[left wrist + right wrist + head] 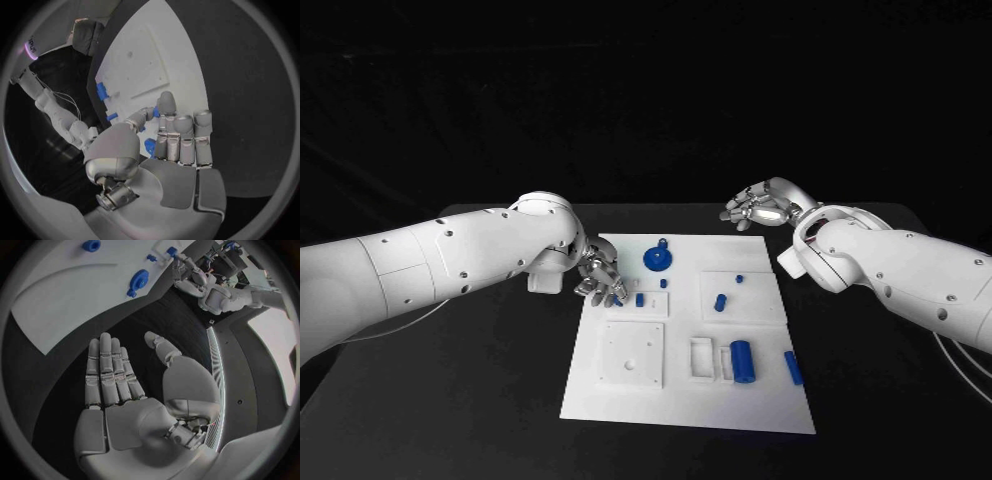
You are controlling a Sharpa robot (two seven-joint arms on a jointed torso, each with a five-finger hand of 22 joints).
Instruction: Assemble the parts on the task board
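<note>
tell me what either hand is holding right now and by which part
The left hand is at the small blue parts; whether it pinches one between thumb and fingertip, and by which end, cannot be told. The right hand is flat and holds nothing.

task board (678, 400) mid-table (473, 420) | left hand (599, 280) at board's left edge | right hand (759, 207) behind board

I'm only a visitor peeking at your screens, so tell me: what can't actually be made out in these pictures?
- Head view: the left hand covers the task board edge; whether it pinches a small blue part is unclear.
- Left wrist view: fingers hide most of that blue piece.
- Head view: the board's small blue pegs are too tiny to tell shapes.
- Right wrist view: the board runs off the circle's rim.
</note>
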